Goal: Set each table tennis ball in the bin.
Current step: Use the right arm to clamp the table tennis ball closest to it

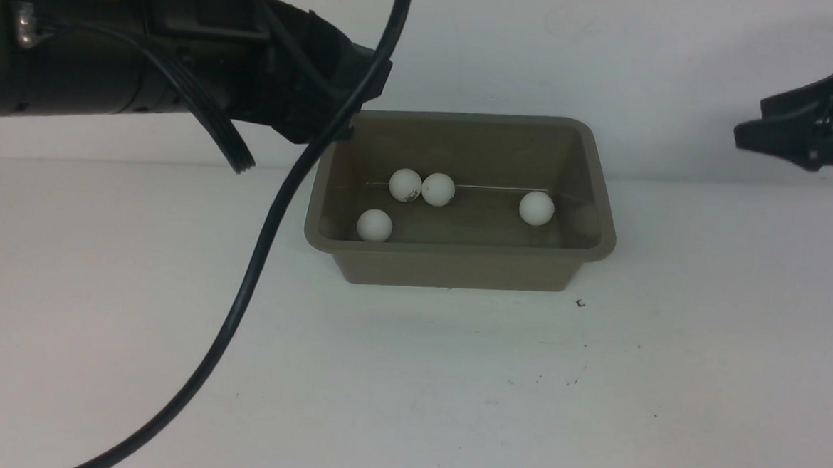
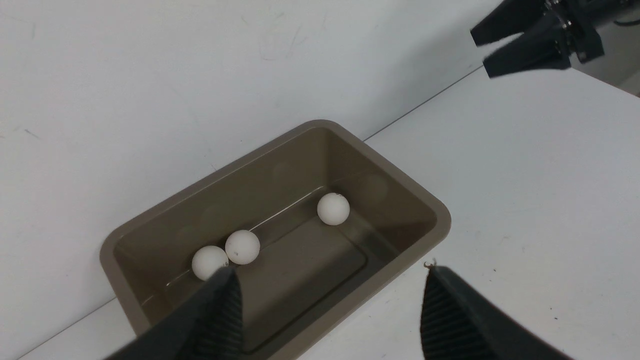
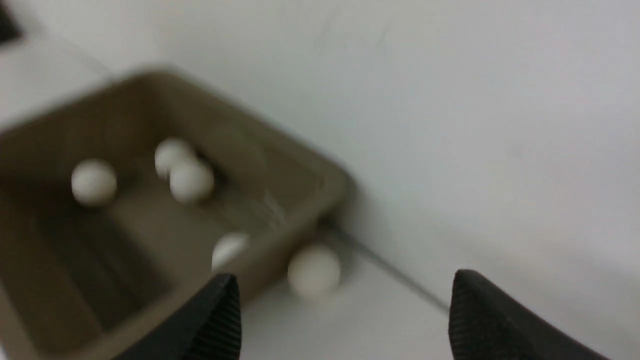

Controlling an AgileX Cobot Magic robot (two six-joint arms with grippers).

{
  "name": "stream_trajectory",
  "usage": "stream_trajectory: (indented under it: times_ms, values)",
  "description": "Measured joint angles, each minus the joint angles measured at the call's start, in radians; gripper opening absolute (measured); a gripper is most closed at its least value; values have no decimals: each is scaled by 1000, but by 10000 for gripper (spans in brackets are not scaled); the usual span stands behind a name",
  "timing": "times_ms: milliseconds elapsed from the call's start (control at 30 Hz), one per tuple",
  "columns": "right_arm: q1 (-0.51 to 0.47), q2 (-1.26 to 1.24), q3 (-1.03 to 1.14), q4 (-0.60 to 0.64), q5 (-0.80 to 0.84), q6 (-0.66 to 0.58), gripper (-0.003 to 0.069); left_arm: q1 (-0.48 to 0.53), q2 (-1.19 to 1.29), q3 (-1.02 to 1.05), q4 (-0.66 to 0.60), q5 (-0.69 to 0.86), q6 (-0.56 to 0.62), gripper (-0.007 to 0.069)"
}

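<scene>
White table [image 1: 98, 331] meeting white wall [image 1: 540, 48]. Both hands empty: left gripper [image 2: 330, 272] hovering open by the bin [image 1: 457, 268], right gripper [image 1: 749, 116] hanging open well right of it. Four balls [image 1: 405, 185] [image 1: 438, 189] [image 1: 374, 225] [image 1: 536, 208] are lying inside. A fifth ball [image 3: 314, 270], blurred, is sitting outside, just beside the bin's corner by the wall.

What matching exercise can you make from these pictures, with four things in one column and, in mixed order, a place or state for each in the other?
Things:
1. bin
2. marked ball
3. fifth ball
4. left gripper

Places and states:
a. on the table, outside the bin
b. open, holding nothing
c. inside the bin, touching another ball
d. grey-brown, with rounded corners

Pairs: 1-d, 2-c, 3-a, 4-b.
</scene>
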Motion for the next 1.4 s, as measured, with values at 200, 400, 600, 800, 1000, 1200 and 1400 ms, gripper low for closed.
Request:
stream_trajectory:
  times_ms: [200, 400, 600, 800, 1000, 1200, 1400]
  values:
    - [76, 49, 0, -37, -57, -50, 503, 0, 0, 0, 0, 2, 1, 437]
    - [139, 129, 0, -33, -166, -112, 503, 0, 0, 0, 0, 4, 1, 437]
    - [154, 171, 0, 10, -225, -206, 503, 0, 0, 0, 0, 6, 1, 437]
    - [168, 225, 0, 96, -259, -332, 503, 0, 0, 0, 0, 6, 1, 437]
    - [188, 241, 0, 128, -305, -366, 503, 0, 0, 0, 0, 10, 1, 437]
    - [238, 269, 0, 188, -347, -411, 503, 0, 0, 0, 0, 21, 1, 437]
    - [291, 280, 0, 206, -420, -446, 488, 0, 0, 0, 0, 35, 1, 437]
